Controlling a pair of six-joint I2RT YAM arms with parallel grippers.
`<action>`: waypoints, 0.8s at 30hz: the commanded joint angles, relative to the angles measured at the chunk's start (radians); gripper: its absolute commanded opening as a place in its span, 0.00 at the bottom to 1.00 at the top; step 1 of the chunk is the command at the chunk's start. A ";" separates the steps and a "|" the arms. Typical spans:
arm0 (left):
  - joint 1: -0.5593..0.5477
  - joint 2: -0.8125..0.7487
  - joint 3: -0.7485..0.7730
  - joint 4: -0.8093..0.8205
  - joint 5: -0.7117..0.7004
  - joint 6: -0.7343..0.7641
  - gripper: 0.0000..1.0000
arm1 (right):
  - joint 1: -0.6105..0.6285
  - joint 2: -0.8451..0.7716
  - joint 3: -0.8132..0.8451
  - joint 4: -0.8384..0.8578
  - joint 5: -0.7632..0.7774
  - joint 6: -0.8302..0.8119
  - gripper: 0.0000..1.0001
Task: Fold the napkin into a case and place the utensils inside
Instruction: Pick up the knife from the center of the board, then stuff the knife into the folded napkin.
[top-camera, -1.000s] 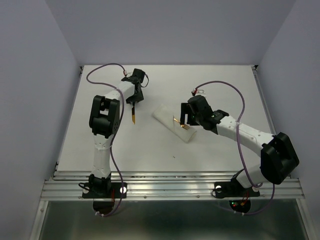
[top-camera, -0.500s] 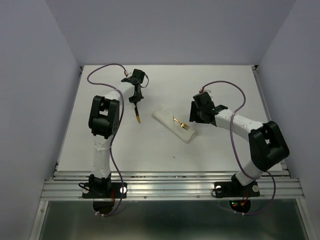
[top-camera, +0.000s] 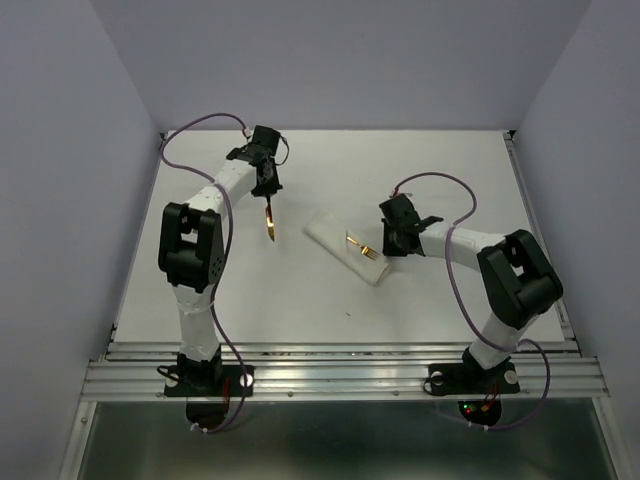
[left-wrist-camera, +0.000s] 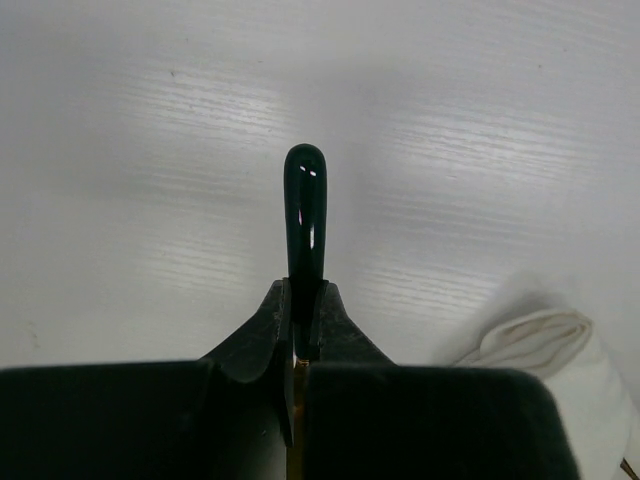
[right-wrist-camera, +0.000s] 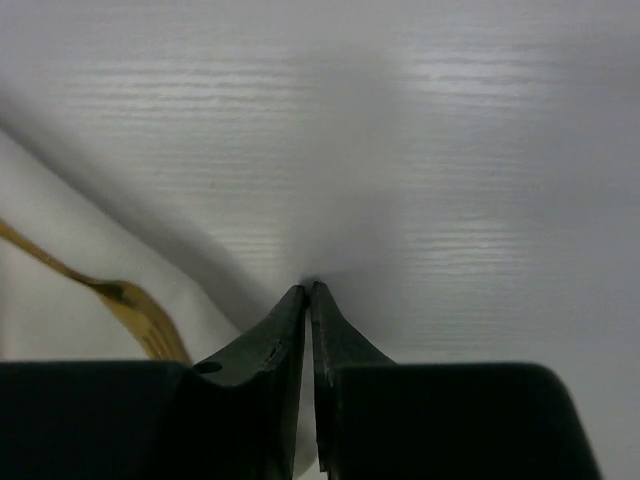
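We saw the left gripper (top-camera: 267, 193), upper left, clamped on a dark-handled utensil (top-camera: 270, 222), while the case (top-camera: 335, 236) lay down-right of it, running upper-left to lower-right, with the right gripper (right-wrist-camera: 309, 292) pinched shut and empty beside its lower-right end.

(a) table (left-wrist-camera: 150, 150): white, smooth, faint linear grain, soft sheen under lights. 
(b) held utensil (left-wrist-camera: 305, 215): handle dark, glossy, sharp highlights; shaft golden. 
(c) fork (right-wrist-camera: 125, 300): golden, slight sheen; metal or lacquered wood, you cannot tell. 
(d) case (left-wrist-camera: 545, 345): white cloth, matt, soft rolled edge. 
(e) your left gripper (left-wrist-camera: 305, 290), right gripper (right-wrist-camera: 308, 290): fingers black, matt, plastic-looking.
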 joint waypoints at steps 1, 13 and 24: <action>0.004 -0.128 -0.002 -0.046 0.012 0.067 0.00 | 0.119 -0.027 -0.047 0.040 -0.062 0.045 0.13; 0.004 -0.203 0.021 -0.086 0.062 0.119 0.00 | 0.286 -0.026 -0.020 0.228 -0.246 0.178 0.14; -0.049 -0.334 -0.148 -0.061 0.093 0.170 0.00 | 0.279 0.034 0.104 0.231 -0.294 0.116 0.18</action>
